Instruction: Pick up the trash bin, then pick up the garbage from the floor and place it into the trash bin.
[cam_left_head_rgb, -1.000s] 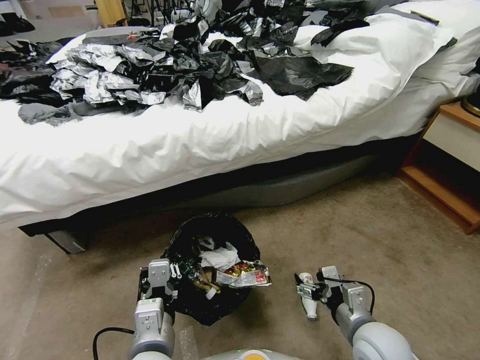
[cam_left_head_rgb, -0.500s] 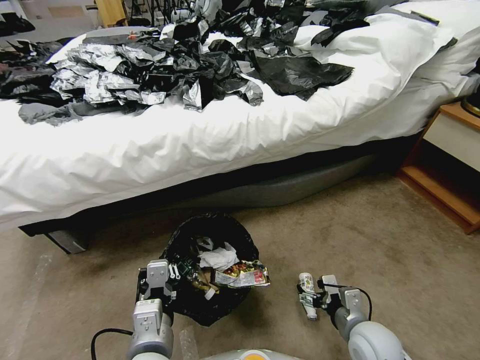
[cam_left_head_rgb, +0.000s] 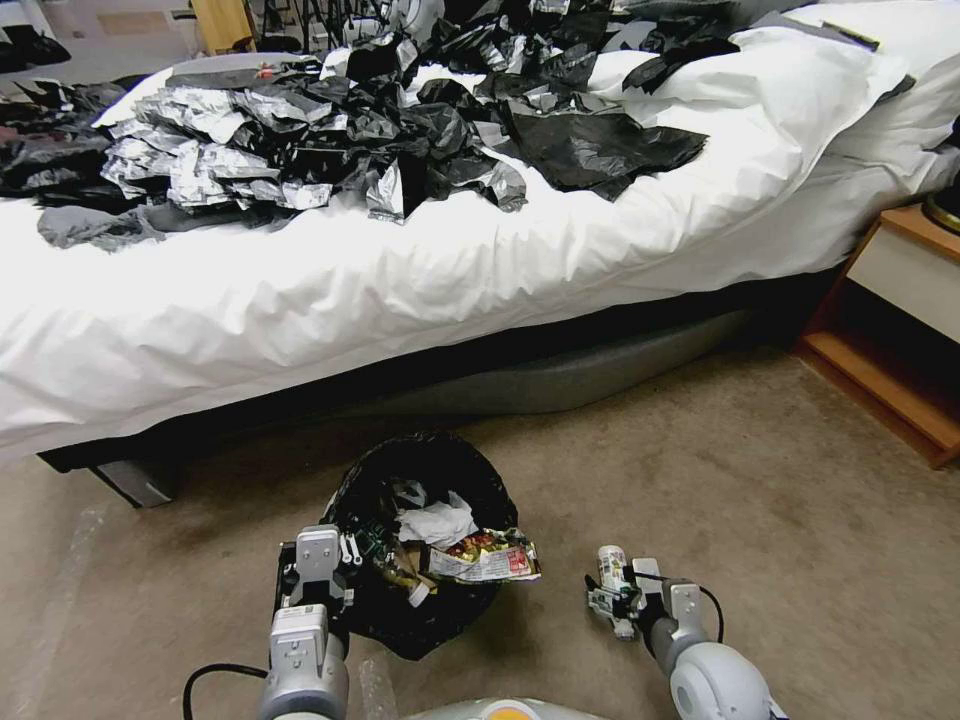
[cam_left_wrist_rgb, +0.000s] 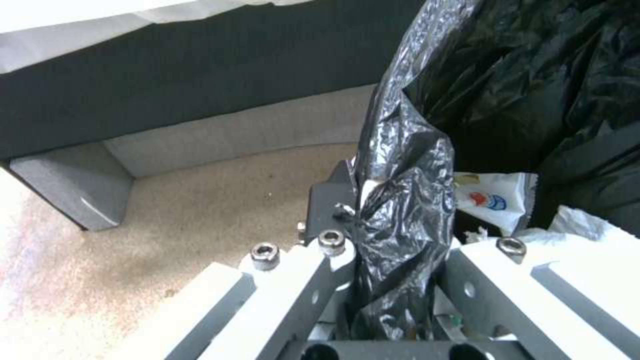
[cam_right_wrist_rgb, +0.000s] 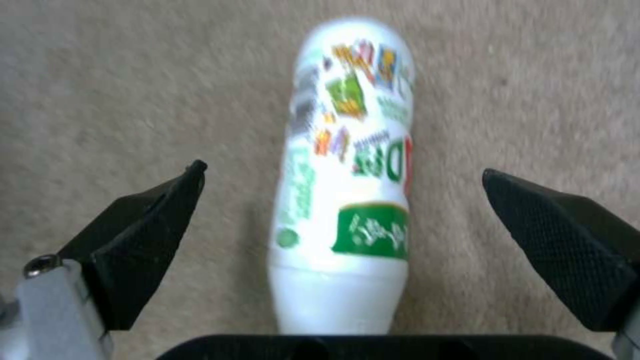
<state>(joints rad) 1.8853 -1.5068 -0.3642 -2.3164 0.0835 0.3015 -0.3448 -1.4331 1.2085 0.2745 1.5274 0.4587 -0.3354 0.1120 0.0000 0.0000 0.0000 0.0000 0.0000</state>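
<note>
**Open right gripper straddling a bottle on the carpet, bin held on the left**

The bottle (cam_right_wrist_rgb: 343, 165), a small white plastic one with a printed label, lies on its side on the carpet (cam_left_head_rgb: 780, 500), just right of the bin (cam_left_head_rgb: 425, 545) and apart from it. I have the right gripper (cam_right_wrist_rgb: 343, 240) low over it, jaws spread wide, one black finger (cam_right_wrist_rgb: 143, 235) on each side of the body, neither touching it. I judge the bottle light, fairly stiff and smooth, so it may roll or squirt out of a poor pinch; I would close across the labelled mid-body, where the sides run straight, not on the narrower end.

The left gripper (cam_left_head_rgb: 318, 575) is closed on the bin's near-left rim. The left wrist view shows what it actually grips: a fold of the crinkled black liner (cam_left_wrist_rgb: 400, 200) bunched between the fingers, soft and slippery, with the white rim barely visible under it. A hold on film alone could slide, in my estimate.

The head view gives the layout that neither wrist view does: the bin beside the bed (cam_left_head_rgb: 400, 300), already holding tissue (cam_left_head_rgb: 437, 522) and a wrapper (cam_left_head_rgb: 490, 560) draped over its right rim. The right wrist view alone shows the gap between fingers and bottle
</note>
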